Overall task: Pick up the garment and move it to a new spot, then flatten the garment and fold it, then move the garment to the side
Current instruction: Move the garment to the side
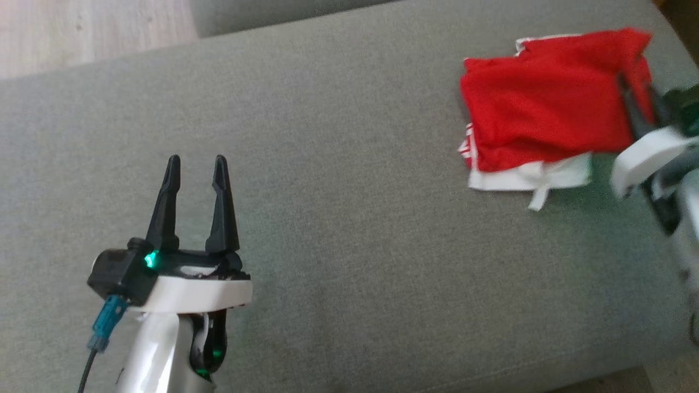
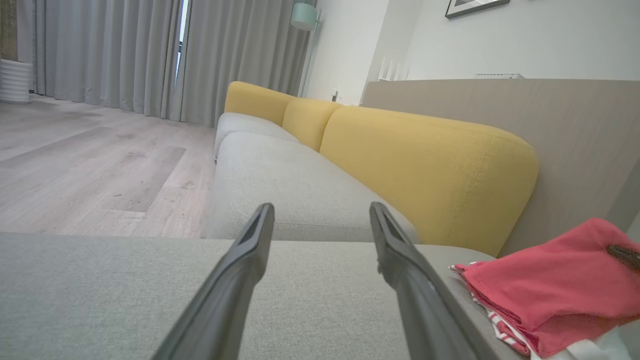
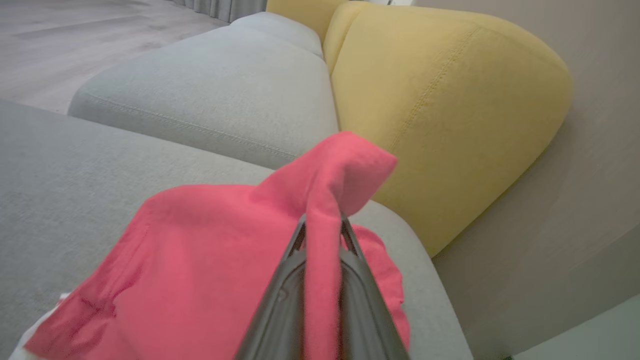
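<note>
The garment [image 1: 546, 117] is a red cloth with white trim, lying folded at the far right of the grey sofa seat [image 1: 338, 218]. My right gripper [image 1: 628, 93] is shut on its right edge, and in the right wrist view a fold of the red garment [image 3: 322, 240] stands pinched between the two dark fingers [image 3: 360, 300] and lifted off the seat. At the lower left my left gripper [image 1: 196, 164] is open and holds nothing, well away from the cloth. The left wrist view has the garment [image 2: 560, 285] low at the right, beyond my left gripper [image 2: 320, 210].
Yellow back cushions [image 3: 450, 115] rise just behind the garment, with a wood panel [image 2: 575, 130] beyond them. A second grey seat [image 2: 280, 180] adjoins the one I work on. Wood floor [image 1: 82, 33] lies past the seat's far left edge.
</note>
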Available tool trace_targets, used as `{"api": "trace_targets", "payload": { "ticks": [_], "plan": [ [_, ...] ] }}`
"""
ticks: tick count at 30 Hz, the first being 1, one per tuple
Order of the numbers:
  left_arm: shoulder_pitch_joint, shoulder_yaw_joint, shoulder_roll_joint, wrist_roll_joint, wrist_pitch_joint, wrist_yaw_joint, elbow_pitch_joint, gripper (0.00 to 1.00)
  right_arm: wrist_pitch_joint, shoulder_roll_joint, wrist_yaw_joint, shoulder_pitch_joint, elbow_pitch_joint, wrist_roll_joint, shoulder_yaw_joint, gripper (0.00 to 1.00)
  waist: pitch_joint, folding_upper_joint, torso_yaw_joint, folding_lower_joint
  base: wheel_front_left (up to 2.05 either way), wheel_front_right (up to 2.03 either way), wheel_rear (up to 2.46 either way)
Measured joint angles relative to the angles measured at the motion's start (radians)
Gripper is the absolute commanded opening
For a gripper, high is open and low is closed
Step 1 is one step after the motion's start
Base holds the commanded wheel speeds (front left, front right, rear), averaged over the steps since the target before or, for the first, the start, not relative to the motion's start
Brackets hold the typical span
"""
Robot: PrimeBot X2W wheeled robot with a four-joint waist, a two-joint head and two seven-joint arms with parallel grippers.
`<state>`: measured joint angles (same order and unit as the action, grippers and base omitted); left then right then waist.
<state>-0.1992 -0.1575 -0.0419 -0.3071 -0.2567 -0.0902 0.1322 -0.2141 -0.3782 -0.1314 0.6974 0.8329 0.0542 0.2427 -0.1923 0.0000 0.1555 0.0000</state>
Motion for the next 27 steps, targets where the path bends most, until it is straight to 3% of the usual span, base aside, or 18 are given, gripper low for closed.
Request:
{"api": "trace_targets", "payload": {
  "ticks": [7,13,24,25,26,27],
  "plan": [
    [-0.035,-0.003,0.0,0.025,0.0,-0.016,0.005,1.0,0.008,-0.081,0.0,0.119,0.027,0.029,-0.041,0.0,-0.077,0.0,-0.003,0.0001,0.0,0.0,0.0],
    [-0.107,0.014,0.0,0.044,0.0,-0.027,-0.004,1.0,0.022,-0.134,0.0,0.173,0.095,-0.021,-0.101,0.0,-0.164,0.0,-0.034,0.0002,0.0,0.0,0.0],
    [-0.131,0.019,0.0,0.053,0.0,-0.035,-0.022,1.0,0.069,-0.133,0.0,0.199,0.191,-0.184,-0.321,0.0,-0.221,0.0,-0.072,0.0003,0.0,0.0,0.0],
    [-0.131,0.019,0.0,0.058,0.0,-0.035,-0.022,1.0,0.071,-0.131,0.0,0.198,0.195,-0.203,-0.338,0.42,-0.219,0.0,-0.072,0.0002,0.0,0.0,0.0],
    [-0.131,0.019,0.0,0.067,0.0,-0.035,-0.022,1.0,0.07,-0.126,0.0,0.198,0.194,-0.222,-0.36,1.0,-0.217,0.0,-0.072,0.0001,0.0,0.0,0.0],
    [-0.131,0.019,0.0,0.071,0.0,-0.035,-0.022,1.0,0.07,-0.12,0.0,0.198,0.193,-0.238,-0.38,1.0,-0.213,0.0,-0.071,0.0001,0.0,0.0,0.0]
  ]
}}
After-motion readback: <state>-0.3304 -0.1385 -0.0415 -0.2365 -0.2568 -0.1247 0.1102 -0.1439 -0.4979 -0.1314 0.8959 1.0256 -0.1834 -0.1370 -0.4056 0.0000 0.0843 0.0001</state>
